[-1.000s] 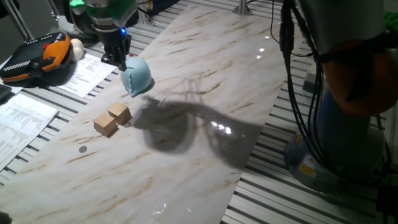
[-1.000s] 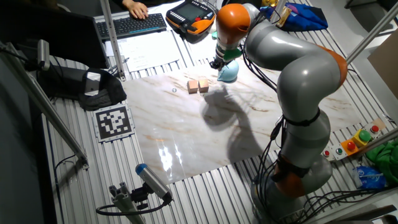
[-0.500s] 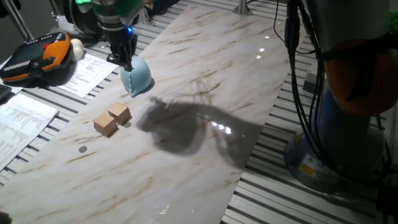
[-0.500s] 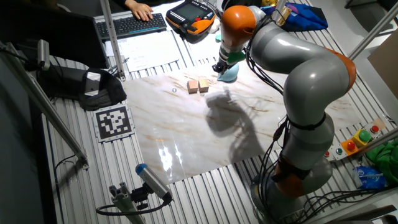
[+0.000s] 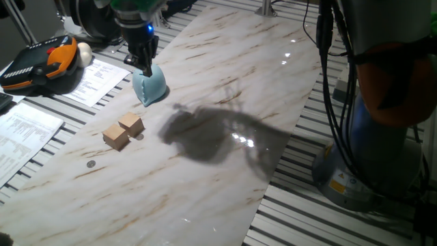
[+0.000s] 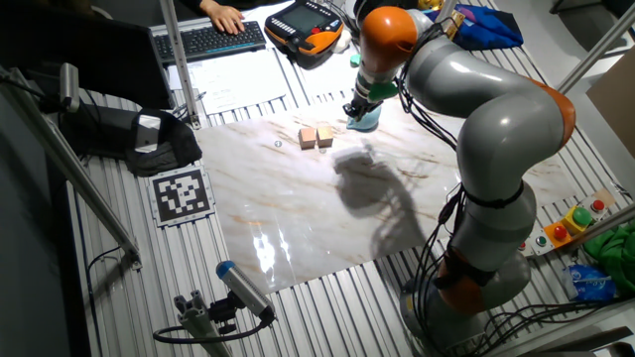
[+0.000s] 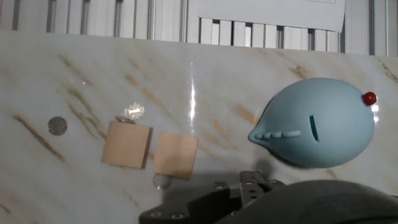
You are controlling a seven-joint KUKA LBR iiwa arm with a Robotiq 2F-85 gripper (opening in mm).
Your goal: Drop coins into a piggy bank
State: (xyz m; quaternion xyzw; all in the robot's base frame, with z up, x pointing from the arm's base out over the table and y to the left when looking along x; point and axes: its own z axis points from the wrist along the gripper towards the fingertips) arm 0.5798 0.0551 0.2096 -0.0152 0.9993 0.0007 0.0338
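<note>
Lower down and off to one side of the pincer [image 5: 145, 66]: piggy bank [image 5: 150, 86], pale blue, rounded, resting on the marble-patterned worktop [image 5: 225, 89]. Seen from the hand view as an egg-like dome [image 7: 317, 124] with a narrow slot on top and a small red dot at one end. Pincer tip poised well above the height of the bank's upper surface; not touching it. Fingers dark and close-set; whether apart, together or clamped on anything, cannot tell from these pictures.

To one side of the pincer, near the bank but apart from it: two tan wooden cubes [image 5: 123, 130], side by side and almost touching [image 7: 149, 148], also visible in the other fixed view [image 6: 316, 137].

Farther out beyond the cubes, well apart from the pincer: one small dark-grey coin [image 5: 91, 164], flat on the worktop, clear in the hand view [image 7: 57, 126]. Small shiny glints beside the cubes in the hand view; nature not determinable.

Past the worktop edge, on the same side of the pincer as the cubes: orange-and-black case [image 5: 39, 63] on ribbed metal surface, with printed paper sheets [image 5: 99, 80] beside it.

Grey arm [image 6: 476, 109] with orange joints, arched over the worktop; dark shadow [image 5: 205, 133] cast on the marble.
</note>
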